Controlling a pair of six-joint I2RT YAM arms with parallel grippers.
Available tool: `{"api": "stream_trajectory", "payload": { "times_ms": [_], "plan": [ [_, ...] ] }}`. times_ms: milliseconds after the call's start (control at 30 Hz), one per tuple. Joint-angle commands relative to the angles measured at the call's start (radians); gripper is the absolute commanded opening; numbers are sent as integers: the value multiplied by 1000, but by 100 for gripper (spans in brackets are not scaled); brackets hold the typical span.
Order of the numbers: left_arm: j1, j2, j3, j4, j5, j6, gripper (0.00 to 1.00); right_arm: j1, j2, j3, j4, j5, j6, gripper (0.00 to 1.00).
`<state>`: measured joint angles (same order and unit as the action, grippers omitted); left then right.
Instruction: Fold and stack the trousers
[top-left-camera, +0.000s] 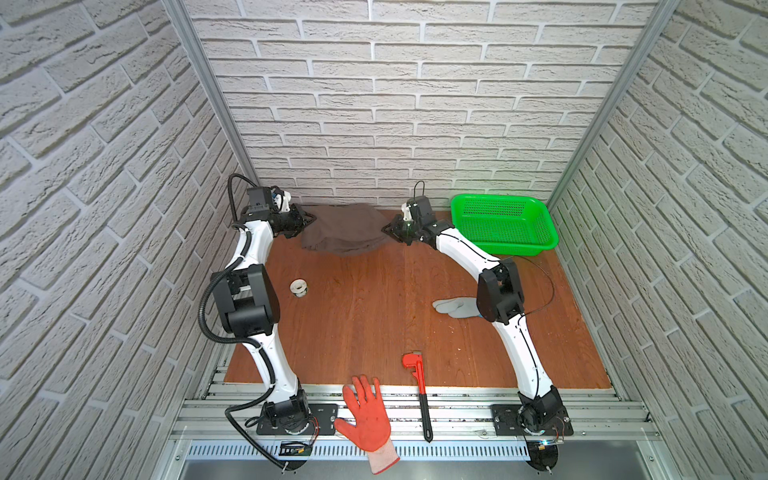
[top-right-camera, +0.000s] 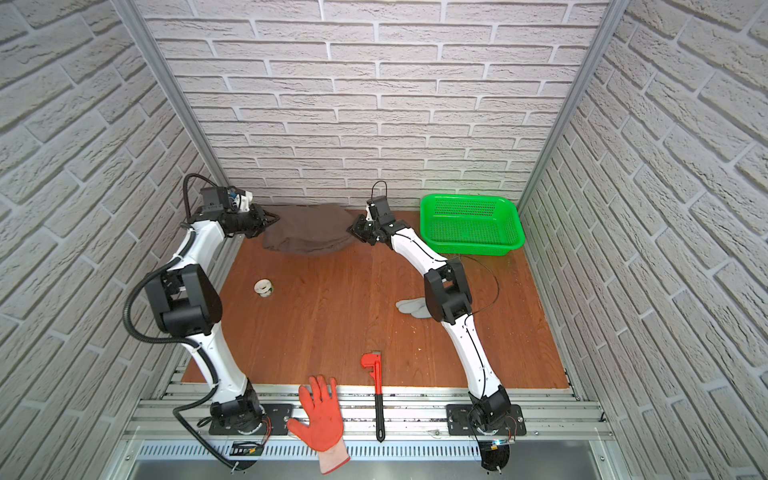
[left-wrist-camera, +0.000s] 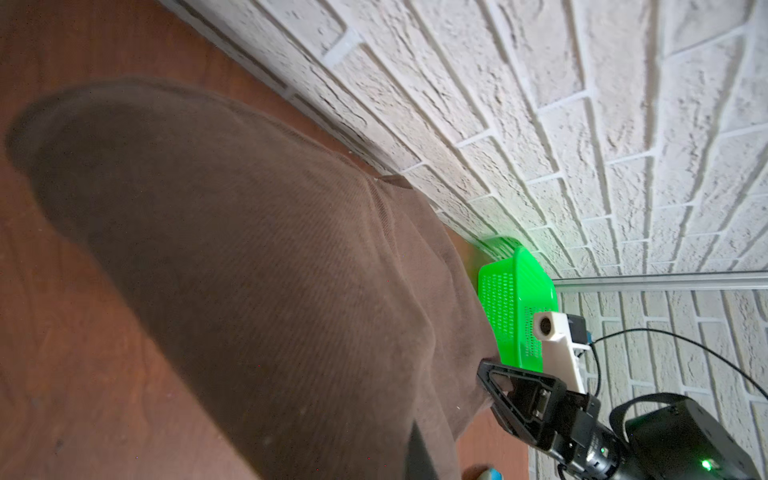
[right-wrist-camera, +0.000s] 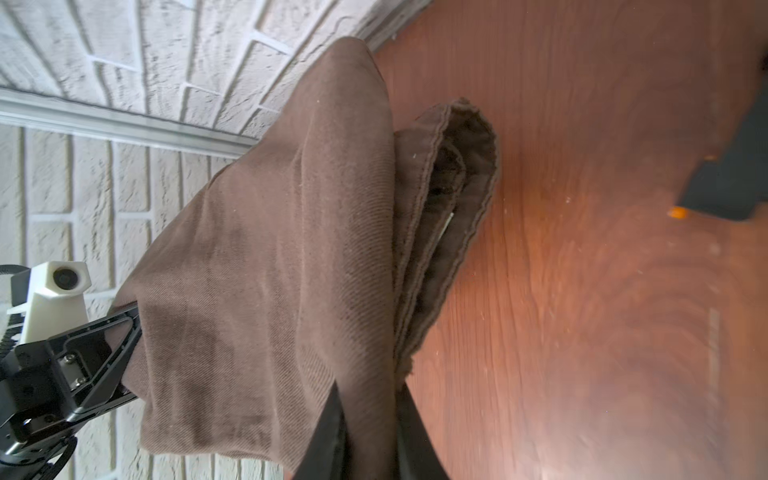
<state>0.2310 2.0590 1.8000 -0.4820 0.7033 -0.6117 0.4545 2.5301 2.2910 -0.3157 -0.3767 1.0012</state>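
The dark brown trousers (top-left-camera: 340, 232) (top-right-camera: 309, 232) hang as a folded bundle between my two grippers at the far edge of the table, close to the back wall, and sag in the middle. My left gripper (top-left-camera: 311, 217) (top-right-camera: 274, 218) holds the bundle's left end; in the left wrist view one black finger (left-wrist-camera: 417, 457) shows and the cloth hides the other. My right gripper (top-left-camera: 385, 229) (right-wrist-camera: 368, 388) is shut on the right end, with cloth pinched between both fingers. The layered hems (right-wrist-camera: 453, 208) hang beside that grip.
A green basket (top-left-camera: 503, 224) stands at the back right. A grey glove (top-left-camera: 455, 307) lies under the right arm's elbow. A white spool (top-left-camera: 299, 287) lies left of centre. A red pipe wrench (top-left-camera: 419, 386) and an orange glove (top-left-camera: 368, 415) lie at the front edge.
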Motion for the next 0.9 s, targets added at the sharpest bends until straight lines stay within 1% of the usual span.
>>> {"api": "stream_trajectory", "payload": {
  "times_ms": [0,67,133,167,200,333,433,500,567,667,767,867],
  "plan": [
    [52,80,17,-106,-49,37,44,22,60,47,10,38,57,27],
    [71,81,-5,-115,-81,38,54,31,70,39,-18,44,55,37],
    [80,47,-27,-117,-118,47,63,40,24,-21,-14,77,32,44],
    [82,27,-28,-135,-147,58,92,43,-12,-68,-6,96,19,47],
    [81,8,-18,-159,-179,68,98,43,-45,-101,-6,107,8,49],
    [61,-90,-22,-193,-227,80,98,42,-177,-207,-49,152,-65,52],
    [-9,-152,-36,-242,-280,117,98,41,-295,-333,-55,204,-114,53],
    [-76,-170,-70,-249,-295,127,94,39,-374,-429,-44,230,-140,53],
    [-136,-171,-112,-234,-313,118,89,38,-437,-511,-35,246,-159,53],
    [-218,-128,-159,-204,-326,94,77,36,-523,-617,-18,253,-175,52],
    [-282,-88,-202,-180,-333,74,74,36,-609,-701,-18,249,-189,52],
    [-337,-99,-277,-122,-334,45,74,37,-670,-769,-19,252,-204,52]
  ]
}}
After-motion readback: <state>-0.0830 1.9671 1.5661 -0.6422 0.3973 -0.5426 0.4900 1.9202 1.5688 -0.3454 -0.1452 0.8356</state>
